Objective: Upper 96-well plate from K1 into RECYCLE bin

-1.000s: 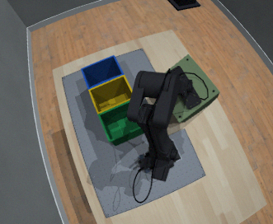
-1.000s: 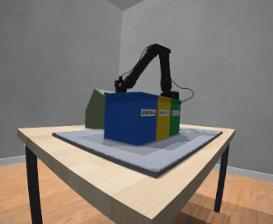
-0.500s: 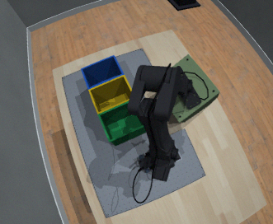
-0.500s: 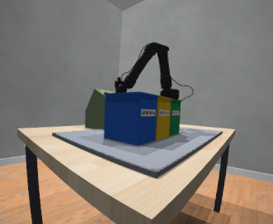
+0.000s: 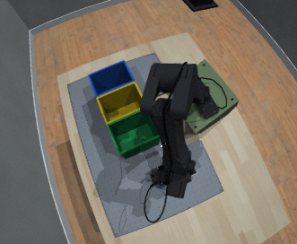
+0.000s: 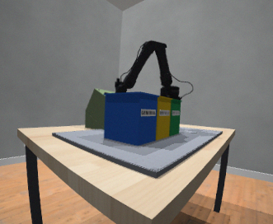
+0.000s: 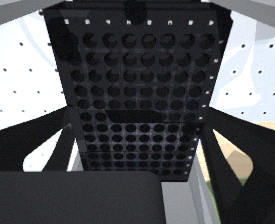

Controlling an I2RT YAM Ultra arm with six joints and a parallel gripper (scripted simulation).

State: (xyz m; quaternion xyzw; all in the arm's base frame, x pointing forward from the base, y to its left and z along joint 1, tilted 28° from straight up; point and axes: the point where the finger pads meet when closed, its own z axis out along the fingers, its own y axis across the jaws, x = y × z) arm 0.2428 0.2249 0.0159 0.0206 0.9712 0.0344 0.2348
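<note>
My gripper (image 7: 137,111) is shut on the black 96-well plate (image 7: 138,95), one finger on each long side. The plate fills the wrist view, with the perforated mat seen below it. In the top view the gripper (image 5: 148,105) hangs over the near end of the mat, below and right of the green bin; the arm hides the plate there. In the exterior view the gripper (image 6: 120,85) is above and behind the bins, and the yellow bin (image 6: 164,117) stands in the middle. The lower plate in K1 is hidden.
The blue bin (image 5: 111,77) and the green bin (image 5: 133,134) flank the yellow one; all three stand upright in a row on the grey mat (image 5: 120,197). The arm's base (image 5: 179,179) sits on the green block at the mat's right side with a looped cable (image 5: 153,204).
</note>
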